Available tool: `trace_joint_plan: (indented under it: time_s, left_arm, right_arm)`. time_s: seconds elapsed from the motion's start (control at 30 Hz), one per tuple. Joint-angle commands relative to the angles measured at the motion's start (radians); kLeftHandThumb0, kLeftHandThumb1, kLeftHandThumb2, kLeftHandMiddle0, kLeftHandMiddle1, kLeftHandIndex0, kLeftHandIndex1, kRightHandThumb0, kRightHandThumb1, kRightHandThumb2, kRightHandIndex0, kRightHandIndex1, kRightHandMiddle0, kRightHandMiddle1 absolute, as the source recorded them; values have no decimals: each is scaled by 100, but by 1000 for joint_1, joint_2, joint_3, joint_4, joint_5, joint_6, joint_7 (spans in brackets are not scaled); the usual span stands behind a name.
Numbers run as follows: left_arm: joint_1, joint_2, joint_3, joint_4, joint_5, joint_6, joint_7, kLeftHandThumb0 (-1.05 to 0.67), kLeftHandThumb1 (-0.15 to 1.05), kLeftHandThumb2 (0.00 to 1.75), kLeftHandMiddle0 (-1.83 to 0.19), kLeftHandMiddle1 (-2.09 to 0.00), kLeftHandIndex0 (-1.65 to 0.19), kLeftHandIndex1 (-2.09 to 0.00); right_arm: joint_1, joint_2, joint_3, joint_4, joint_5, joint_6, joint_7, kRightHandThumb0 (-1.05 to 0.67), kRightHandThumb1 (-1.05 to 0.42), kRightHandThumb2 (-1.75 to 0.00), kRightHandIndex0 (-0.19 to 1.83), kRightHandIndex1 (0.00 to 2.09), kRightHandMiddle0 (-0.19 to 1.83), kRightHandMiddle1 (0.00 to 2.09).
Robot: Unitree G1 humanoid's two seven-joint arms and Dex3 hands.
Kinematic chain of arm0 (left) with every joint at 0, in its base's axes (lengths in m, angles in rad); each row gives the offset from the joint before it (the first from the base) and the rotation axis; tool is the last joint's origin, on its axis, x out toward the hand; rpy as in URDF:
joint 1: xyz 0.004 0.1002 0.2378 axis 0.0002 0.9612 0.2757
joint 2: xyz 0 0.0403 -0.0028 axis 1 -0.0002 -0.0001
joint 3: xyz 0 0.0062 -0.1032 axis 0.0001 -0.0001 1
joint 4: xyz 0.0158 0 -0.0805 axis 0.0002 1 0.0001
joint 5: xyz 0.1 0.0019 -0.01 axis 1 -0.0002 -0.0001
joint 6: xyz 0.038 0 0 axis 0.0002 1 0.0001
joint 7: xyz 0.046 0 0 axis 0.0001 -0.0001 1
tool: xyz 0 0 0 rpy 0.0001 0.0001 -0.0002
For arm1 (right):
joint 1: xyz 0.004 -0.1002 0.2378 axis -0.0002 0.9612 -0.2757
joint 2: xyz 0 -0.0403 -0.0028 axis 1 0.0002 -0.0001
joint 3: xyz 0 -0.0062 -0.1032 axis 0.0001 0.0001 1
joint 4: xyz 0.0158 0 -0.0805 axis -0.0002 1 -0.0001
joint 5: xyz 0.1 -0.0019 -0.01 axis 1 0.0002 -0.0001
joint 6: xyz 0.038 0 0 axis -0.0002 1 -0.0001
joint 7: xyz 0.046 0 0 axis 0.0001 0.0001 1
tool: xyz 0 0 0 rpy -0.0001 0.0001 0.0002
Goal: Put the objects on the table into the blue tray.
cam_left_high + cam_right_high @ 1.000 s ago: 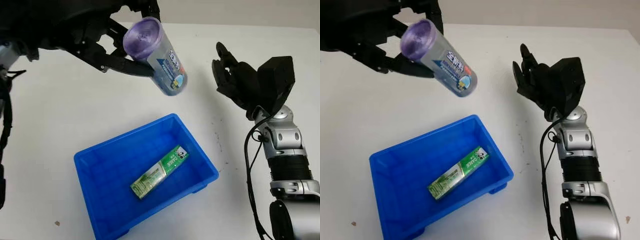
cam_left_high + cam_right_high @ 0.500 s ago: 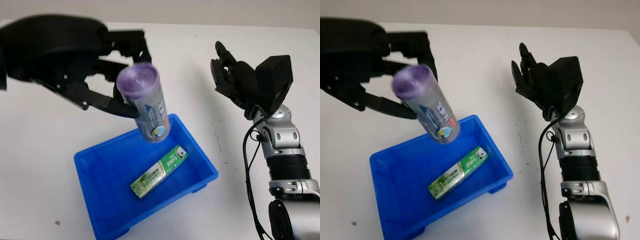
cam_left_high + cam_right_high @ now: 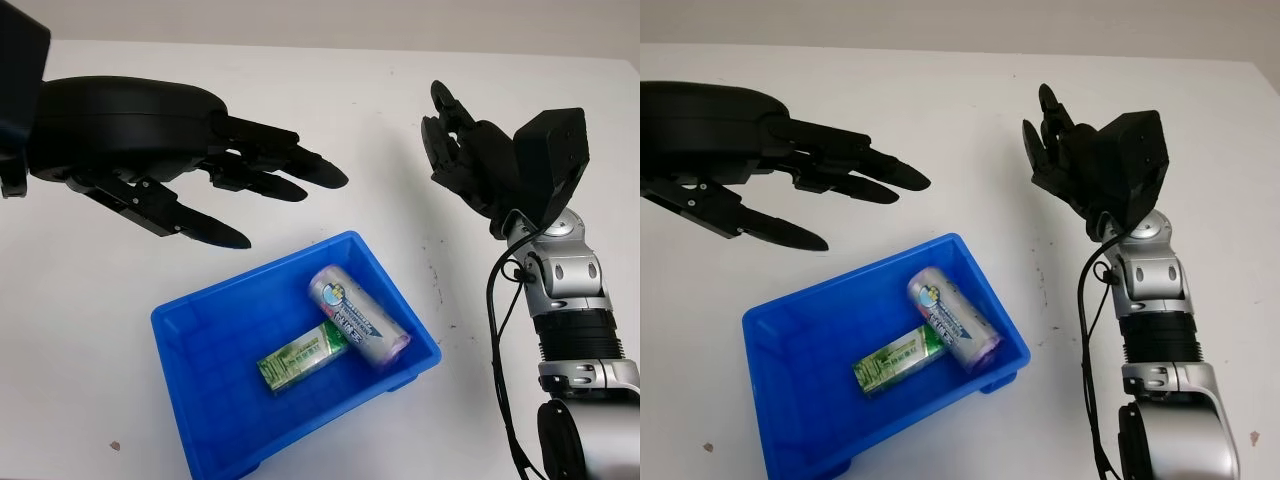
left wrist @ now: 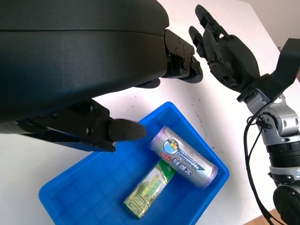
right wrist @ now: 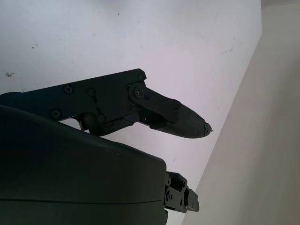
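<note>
The left robot hand [image 3: 200, 185] hung in the air above the far left side of the blue tray [image 3: 190, 335], with nothing in it and its long black fingers [image 3: 290, 175] held out wide, pointing across toward the right. The right robot hand [image 3: 465, 150] was up in the air on the right side, well apart from the tray, with nothing in it and its fingertips pointing up and away from the robot. The blue tray sat on the white worktop [image 3: 100, 290] near the front. Inside it lay the purple can [image 3: 358, 320] on its side, by the right wall, with its printed end toward the far side. The green pack [image 3: 303, 356] lay with one end under the can, and they looked like they touched. The left half of the tray floor was bare. There was open white worktop all around the tray, with lots of room between the tray and the right arm [image 3: 570, 310].
</note>
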Motion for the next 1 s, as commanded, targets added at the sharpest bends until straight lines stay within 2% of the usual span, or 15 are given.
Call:
trace_joint_plan:
  time_s: [0.0, 0.03, 0.07, 0.1, 0.13, 0.17, 0.2, 0.27, 0.33, 0.4, 0.47, 0.57, 0.67, 0.8, 0.97]
  left_arm:
    - [-9, -17, 49, -5, -14, 32, 41, 17, 85, 92, -24, -8, -26, -11]
    - [3, -43, 84, 13, -23, 36, 76, 15, 83, 96, -26, -9, -28, -12]
    - [12, -61, 107, 26, -30, 38, 100, -4, 78, 100, -32, -12, -32, -15]
    - [30, -99, 151, 39, -44, 53, 152, -13, 77, 99, -33, -13, -34, -17]
    - [60, -145, 198, 54, -52, 43, 208, -23, 83, 89, -33, -13, -33, -21]
    - [80, -173, 227, 61, -58, 34, 245, -33, 95, 66, -34, -13, -30, -26]
    - [109, -213, 257, 61, -51, 20, 304, -37, 100, 58, -35, -14, -29, -28]
    - [186, -310, 306, 54, -7, -45, 446, -43, 103, 53, -37, -14, -27, -30]
    - [265, -393, 343, 81, 29, -125, 552, -49, 104, 58, -32, -9, -19, -25]
    - [327, -466, 382, 181, 46, -221, 622, -58, 105, 54, -19, -4, -9, -15]
    - [358, -509, 406, 279, 50, -293, 656, -63, 105, 53, -9, -2, -3, -10]
    - [365, -535, 420, 381, 49, -332, 691, -68, 105, 56, 7, -1, 8, -3]
    - [346, -532, 413, 501, 55, -382, 681, -70, 105, 59, 17, -1, 17, -1]
    - [299, -521, 394, 670, 71, -444, 654, -76, 105, 58, 19, 0, 19, 0]
    - [244, -533, 367, 809, 109, -484, 676, -75, 105, 62, 19, 0, 19, 0]
  right_arm:
    - [2, -8, -2, -17, 1, 7, 3, -51, -105, -74, -19, 0, -19, 0]
    - [-1, -6, -2, -16, 1, 10, 1, -51, -105, -74, -19, 0, -19, 0]
    - [-3, -5, -2, -15, 0, 12, -2, -52, -105, -73, -19, 0, -19, 0]
    - [-5, -2, -3, -14, 2, 15, -5, -52, -105, -73, -19, 0, -19, 0]
    - [-8, 0, -4, -13, 2, 17, -8, -52, -105, -73, -19, 0, -19, 0]
    - [-9, 1, -4, -14, 3, 19, -10, -53, -105, -73, -19, 0, -19, 0]
    - [-10, 3, -5, -14, 6, 19, -11, -54, -105, -73, -19, 0, -19, 0]
    - [-10, 9, -14, -9, 16, 4, -12, -54, -105, -74, -19, 0, -19, 0]
    - [-9, 14, -25, -8, 31, -5, -14, -56, -105, -74, -19, 0, -19, 0]
    - [-3, 15, -36, -17, 41, -3, -17, -58, -105, -74, -19, 0, -19, 0]
    - [4, 14, -44, -25, 48, -11, -20, -59, -105, -76, -19, 0, -19, 0]
    - [10, 12, -55, -29, 58, -17, -17, -62, -105, -78, -19, 0, -19, 0]
    - [8, 18, -71, -27, 77, -16, -24, -65, -105, -78, -19, 0, -19, 0]
    - [10, 33, -81, -31, 93, -19, -43, -66, -105, -81, -19, 0, -19, 0]
    - [14, 53, -83, -41, 95, -24, -72, -69, -105, -85, -19, 0, -19, 0]
